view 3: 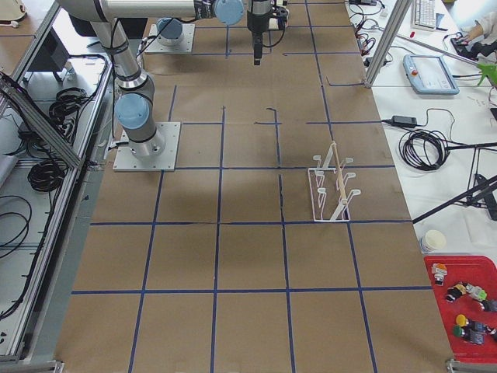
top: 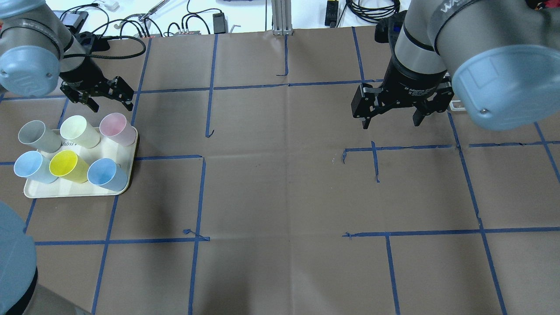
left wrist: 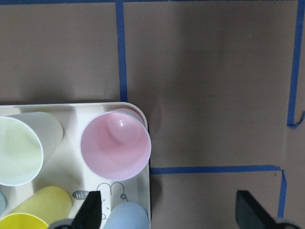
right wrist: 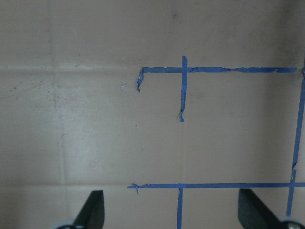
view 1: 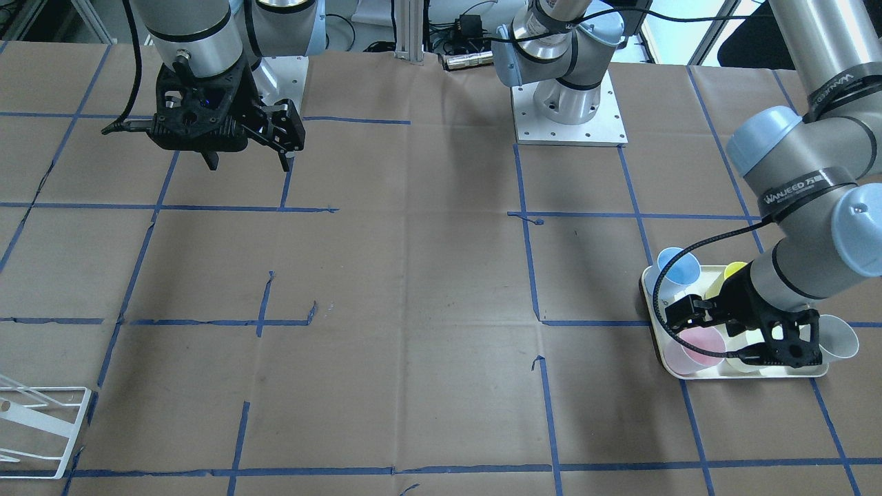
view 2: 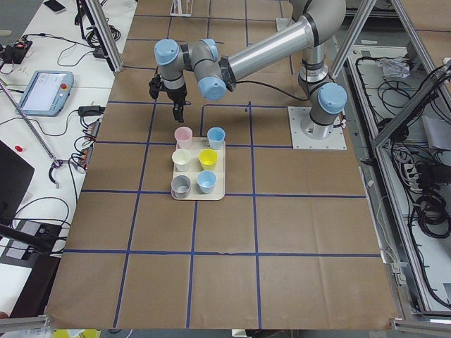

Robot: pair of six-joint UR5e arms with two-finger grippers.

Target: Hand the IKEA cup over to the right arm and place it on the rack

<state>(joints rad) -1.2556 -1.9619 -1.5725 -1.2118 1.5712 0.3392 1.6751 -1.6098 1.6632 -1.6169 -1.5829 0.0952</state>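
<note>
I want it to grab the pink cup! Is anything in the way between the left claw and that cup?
Nothing visible is in the way. The left gripper hangs open higher up, near the pink cup, with only air between them. The cream cup stands close beside the pink one on the tray.

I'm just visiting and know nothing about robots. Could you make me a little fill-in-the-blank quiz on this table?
The tray holds ___ cups.
The cup nearest the left end effector is ___.
The right end effector holds ___.
The wire rack is painted ___.
Answers: six, pink, nothing, white.
</note>
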